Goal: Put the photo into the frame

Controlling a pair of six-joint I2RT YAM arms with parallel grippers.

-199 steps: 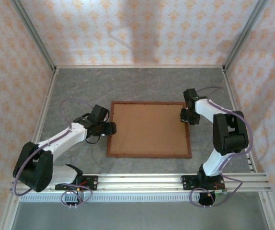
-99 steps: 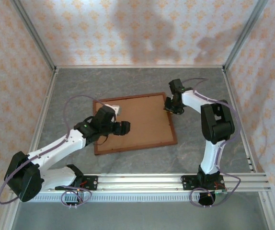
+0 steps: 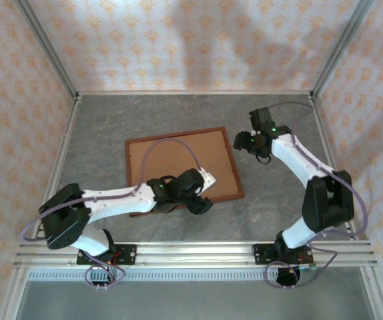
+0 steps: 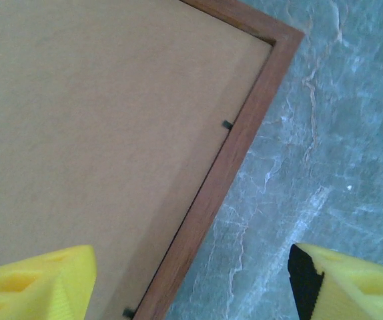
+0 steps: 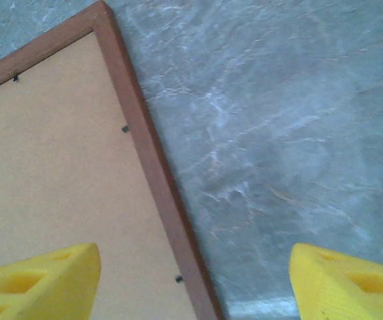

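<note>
Left claw (image 4: 191, 267) wide open, empty, above near-right corner of thin reddish-brown wooden frame (image 3: 233, 163). The frame lies back-up, skewed, mid grey marbled worktop (image 3: 111, 120). Brown cardboard backing (image 3: 178, 160) seated. Right claw (image 3: 243, 142) open, empty, by far-right corner. Suggest: pin one rail, lift backing squarely.

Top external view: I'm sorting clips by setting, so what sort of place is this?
Probably a robot test cell dressed like a room, not a home: wallpaper panels between aluminium posts, a grey marble-look tabletop, and the left arm and right arm bolted to an aluminium rail.
</note>
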